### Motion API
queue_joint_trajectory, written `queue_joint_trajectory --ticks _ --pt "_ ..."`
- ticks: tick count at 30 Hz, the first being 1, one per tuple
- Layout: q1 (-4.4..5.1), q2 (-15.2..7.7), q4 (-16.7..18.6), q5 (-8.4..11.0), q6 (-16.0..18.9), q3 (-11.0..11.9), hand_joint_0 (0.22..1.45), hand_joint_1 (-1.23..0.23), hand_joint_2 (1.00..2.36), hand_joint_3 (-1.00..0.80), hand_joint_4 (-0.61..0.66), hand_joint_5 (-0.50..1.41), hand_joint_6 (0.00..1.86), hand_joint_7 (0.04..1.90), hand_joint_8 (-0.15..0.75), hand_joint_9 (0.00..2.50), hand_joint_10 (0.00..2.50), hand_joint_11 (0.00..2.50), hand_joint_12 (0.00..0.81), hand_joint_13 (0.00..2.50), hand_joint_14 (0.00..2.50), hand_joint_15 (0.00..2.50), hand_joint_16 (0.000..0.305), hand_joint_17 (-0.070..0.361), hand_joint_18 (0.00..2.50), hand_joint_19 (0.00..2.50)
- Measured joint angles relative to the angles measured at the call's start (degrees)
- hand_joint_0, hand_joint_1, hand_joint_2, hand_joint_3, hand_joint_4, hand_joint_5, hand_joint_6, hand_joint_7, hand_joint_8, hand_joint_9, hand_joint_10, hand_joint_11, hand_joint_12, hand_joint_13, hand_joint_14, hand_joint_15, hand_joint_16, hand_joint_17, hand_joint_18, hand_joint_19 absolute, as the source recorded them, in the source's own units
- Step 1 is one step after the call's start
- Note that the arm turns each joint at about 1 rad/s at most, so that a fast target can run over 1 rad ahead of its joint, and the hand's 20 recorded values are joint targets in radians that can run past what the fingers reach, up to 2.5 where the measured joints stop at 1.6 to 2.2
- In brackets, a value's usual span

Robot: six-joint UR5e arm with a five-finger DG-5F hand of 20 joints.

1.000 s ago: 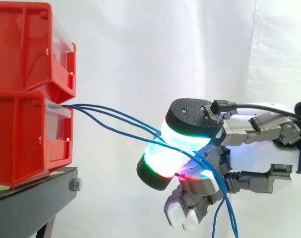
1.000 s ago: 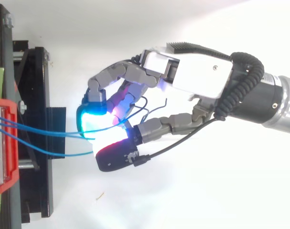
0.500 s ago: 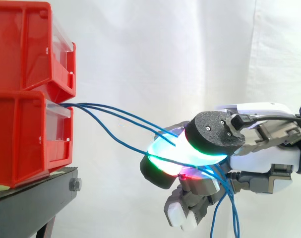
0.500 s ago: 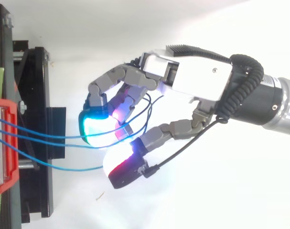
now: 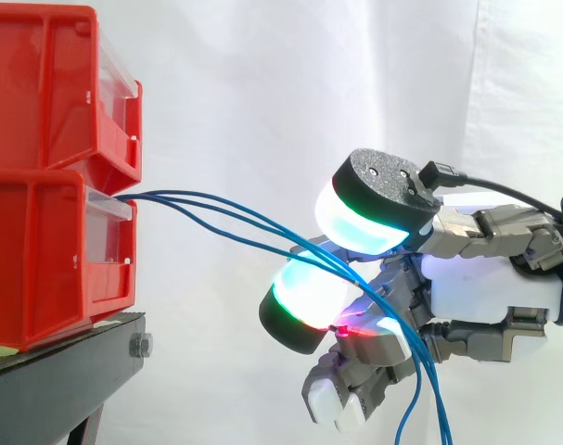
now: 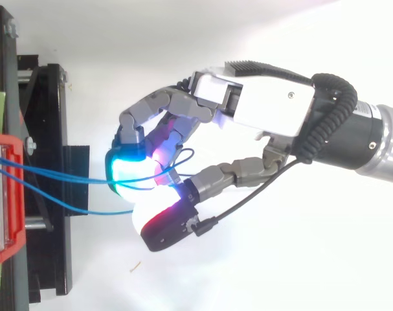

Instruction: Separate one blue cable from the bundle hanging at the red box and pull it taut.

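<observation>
Three thin blue cables (image 5: 216, 215) leave the front of the lower red bin (image 5: 40, 250) and slope down to the right into my hand (image 5: 467, 287). They pass through the narrow gap between the thumb pad (image 5: 369, 209) above and a glowing finger pad (image 5: 300, 301) below. Behind the curled fingers they drop away, hanging loose past the palm. In the top view the cables (image 6: 60, 180) reach the cyan fingertip (image 6: 125, 172), one lower strand runs toward the thumb (image 6: 160, 227), and a small cable loop sits by the fingers. The strands sag slightly.
A second red bin (image 5: 49, 83) is stacked on the lower one. Both rest on a black stand (image 5: 58, 380) at the left, whose frame (image 6: 50, 129) juts toward my hand. A white curtain hangs behind.
The thumb, which lay down on the cables half a second ago, has lifted above them. In the top view it swung back toward the fingers, and the cable loop shrank.
</observation>
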Motion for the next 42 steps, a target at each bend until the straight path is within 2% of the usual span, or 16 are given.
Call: queue_joint_trajectory --ticks 2,3,6,8,10,13,20,22,25,29,31,34,42 --pt "-0.02 0.0 0.0 -0.01 0.0 0.0 0.54 -0.57 1.00 -0.50 0.09 -0.13 0.82 1.09 0.336 1.26 0.02 1.16 0.416 0.87 0.02 0.55 0.052 0.116 0.78 0.49" --pt "-0.05 0.0 0.0 -0.01 0.0 0.0 0.60 -0.54 1.00 -0.50 0.08 -0.13 0.82 1.10 0.324 1.26 0.02 1.17 0.404 0.86 0.02 0.55 0.049 0.111 0.76 0.52" --pt "-0.08 0.0 0.0 -0.01 0.1 0.0 0.59 -0.55 1.01 -0.29 0.09 -0.13 0.83 1.09 0.350 1.25 0.02 1.15 0.419 0.86 0.02 0.55 0.052 0.117 0.75 0.55" --pt "-0.08 0.0 0.0 -0.01 0.1 0.0 0.59 -0.56 1.01 -0.22 0.11 -0.13 0.83 1.06 0.385 1.28 0.02 1.14 0.448 0.89 0.02 0.55 0.060 0.134 0.80 0.51" --pt "-0.08 0.0 0.0 -0.01 0.1 0.0 0.59 -0.63 1.01 -0.17 0.14 -0.14 0.83 1.03 0.396 1.27 0.02 1.13 0.470 0.90 0.02 0.53 0.064 0.144 0.83 0.48" --pt "-0.09 0.0 0.0 -0.01 0.1 0.0 0.60 -0.75 1.01 -0.16 0.14 -0.17 0.85 1.03 0.385 1.21 0.02 1.14 0.458 0.87 0.02 0.53 0.063 0.141 0.81 0.48" --pt "-0.09 0.0 0.0 -0.01 0.1 0.0 0.66 -0.87 1.01 -0.25 0.08 -0.20 0.87 1.04 0.328 1.10 0.02 1.18 0.405 0.80 0.02 0.53 0.053 0.119 0.73 0.45" --pt "-0.09 0.0 0.0 -0.01 0.1 0.0 0.72 -0.93 1.01 -0.39 0.08 -0.20 0.90 1.03 0.323 1.08 0.02 1.17 0.408 0.80 0.02 0.51 0.051 0.115 0.74 0.38" --pt "-0.09 0.0 0.0 -0.01 0.1 0.0 0.76 -0.92 1.00 -0.50 0.09 -0.19 0.90 1.02 0.325 1.09 0.02 1.17 0.406 0.80 0.02 0.49 0.050 0.113 0.75 0.34" --pt "-0.05 0.0 0.0 -0.01 0.1 0.0 0.72 -0.94 1.00 -0.50 0.10 -0.18 0.90 1.05 0.325 1.10 0.02 1.18 0.403 0.79 0.02 0.50 0.049 0.111 0.75 0.33" --pt "-0.04 0.0 0.0 -0.01 0.1 0.0 0.61 -0.92 1.00 -0.50 0.10 -0.17 0.90 1.06 0.329 1.11 0.02 1.19 0.398 0.78 0.02 0.50 0.049 0.110 0.73 0.35" --pt "-0.03 0.0 0.0 -0.01 0.1 0.0 0.52 -0.91 1.00 -0.50 0.12 -0.16 0.88 1.02 0.342 1.13 0.02 1.18 0.412 0.78 0.02 0.50 0.052 0.117 0.72 0.36" --pt "0.00 0.0 0.0 -0.01 0.2 0.0 0.50 -0.74 1.00 -0.50 0.14 -0.14 0.85 1.02 0.360 1.17 0.02 1.16 0.422 0.79 0.02 0.50 0.054 0.120 0.73 0.38"
